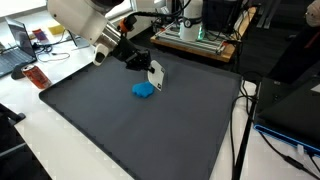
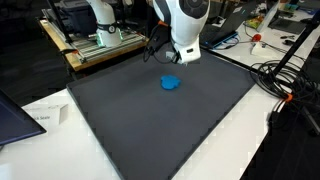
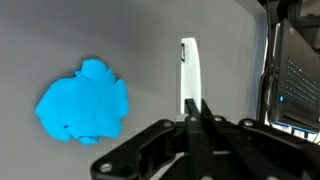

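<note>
A crumpled bright blue lump, like a cloth, lies on the dark grey mat. My gripper hangs low over the mat just beside it, black fingers almost shut. In the wrist view, a narrow white strip-shaped object stretches away from the fingertips. Its near end is between them, where they grip it. The blue lump is left of the fingers there, apart from them.
The mat covers most of a white table. A laptop and a red object sit off one corner. A metal-framed rig stands behind. Cables trail along one side, and another laptop and paper are near one edge.
</note>
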Controlling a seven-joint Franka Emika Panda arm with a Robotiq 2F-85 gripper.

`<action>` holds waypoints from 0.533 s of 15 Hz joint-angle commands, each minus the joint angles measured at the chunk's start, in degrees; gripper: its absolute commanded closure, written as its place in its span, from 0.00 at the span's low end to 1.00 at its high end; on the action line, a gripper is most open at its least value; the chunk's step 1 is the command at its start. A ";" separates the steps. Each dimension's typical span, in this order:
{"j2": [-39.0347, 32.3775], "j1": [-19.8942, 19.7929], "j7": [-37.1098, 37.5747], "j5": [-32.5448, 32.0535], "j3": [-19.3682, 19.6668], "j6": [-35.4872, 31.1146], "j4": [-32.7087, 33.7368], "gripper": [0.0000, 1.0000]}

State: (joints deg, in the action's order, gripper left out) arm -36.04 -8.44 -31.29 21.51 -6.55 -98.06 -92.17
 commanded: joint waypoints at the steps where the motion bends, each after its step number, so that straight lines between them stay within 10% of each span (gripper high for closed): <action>1: -3.93 -1.27 -1.90 -0.08 -0.18 3.05 5.84 0.99; 8: -8.54 -2.90 -1.38 -0.18 0.12 4.28 11.22 0.99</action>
State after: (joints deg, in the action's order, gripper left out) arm -42.14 -10.06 -32.09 21.35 -6.15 -96.54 -84.88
